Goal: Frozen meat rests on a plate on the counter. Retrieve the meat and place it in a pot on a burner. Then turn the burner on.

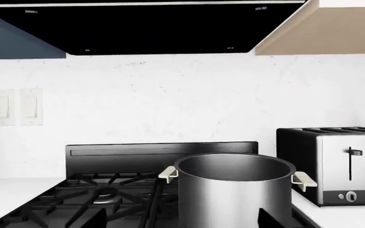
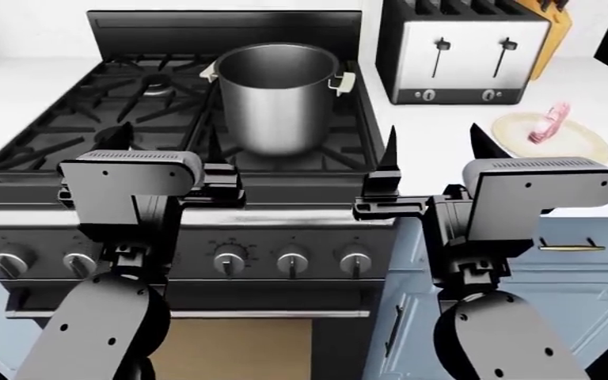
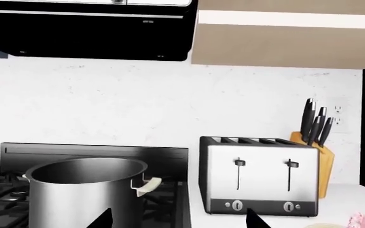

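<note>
**Meat untouched at the right arm's one o'clock**

Left jaws (image 2: pixel 161 150) hang empty and apart before the stove, the pot (image 2: pixel 279 95) at their one o'clock on a front burner. Right jaws (image 2: pixel 431 154) are likewise apart and empty. The meat (image 2: pixel 548 124) lies on the plate (image 2: pixel 579 150) on the counter (image 2: pixel 600 87), at their one o'clock, long axis running toward one o'clock. The right arm is plainly nearer.

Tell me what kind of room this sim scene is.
A home kitchen, evidently: a gas stove with a pot on it, a four-slot toaster and knife block on the counter.
</note>
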You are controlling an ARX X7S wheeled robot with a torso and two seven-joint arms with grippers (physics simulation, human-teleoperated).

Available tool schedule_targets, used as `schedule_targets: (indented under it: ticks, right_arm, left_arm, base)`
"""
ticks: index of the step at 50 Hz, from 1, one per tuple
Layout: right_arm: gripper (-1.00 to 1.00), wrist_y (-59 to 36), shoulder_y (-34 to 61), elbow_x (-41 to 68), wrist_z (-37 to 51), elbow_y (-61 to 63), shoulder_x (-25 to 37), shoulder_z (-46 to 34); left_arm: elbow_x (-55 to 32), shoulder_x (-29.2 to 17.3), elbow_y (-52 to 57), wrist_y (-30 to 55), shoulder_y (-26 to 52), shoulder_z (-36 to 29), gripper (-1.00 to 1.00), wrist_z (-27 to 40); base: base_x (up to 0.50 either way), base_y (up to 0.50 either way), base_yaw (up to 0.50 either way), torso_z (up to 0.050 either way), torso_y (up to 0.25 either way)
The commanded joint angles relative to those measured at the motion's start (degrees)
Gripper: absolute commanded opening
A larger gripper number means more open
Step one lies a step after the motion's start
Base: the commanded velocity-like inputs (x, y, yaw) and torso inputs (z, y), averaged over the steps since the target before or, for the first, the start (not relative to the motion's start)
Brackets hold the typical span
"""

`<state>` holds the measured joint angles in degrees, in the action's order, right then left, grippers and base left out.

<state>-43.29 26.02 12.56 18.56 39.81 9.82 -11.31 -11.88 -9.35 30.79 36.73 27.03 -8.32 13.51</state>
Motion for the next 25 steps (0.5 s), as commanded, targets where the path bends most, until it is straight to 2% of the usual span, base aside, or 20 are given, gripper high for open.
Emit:
schedule_targets:
  ticks: [1,13,25]
  right_arm:
    - [1.00,-0.52,0.14,0.97,0.16,0.79,0.40,0.17]
    - [1.00,-0.64,-0.03,1.92,0.22,1.05,0.81,0.34]
    - [1.00,-0.33,-0.07,2.48,0.42,1.38,1.18,0.24]
  left_arm:
    - [-0.14,-0.33,-0.22,-0.38,-0.05,-0.43,1.00,0.57]
    - [-0.53,-0.60,-0.26,-0.65,-0.13,-0.58,1.00,1.10]
    - [-0.92,-0.85,-0.04,-0.44,0.08,-0.77,1.00,1.71]
  base:
    - [0.13,0.00,0.00,0.000,0.000]
    - [0.19,0.00,0.00,0.000,0.000]
    - [0.30,0.00,0.00,0.000,0.000]
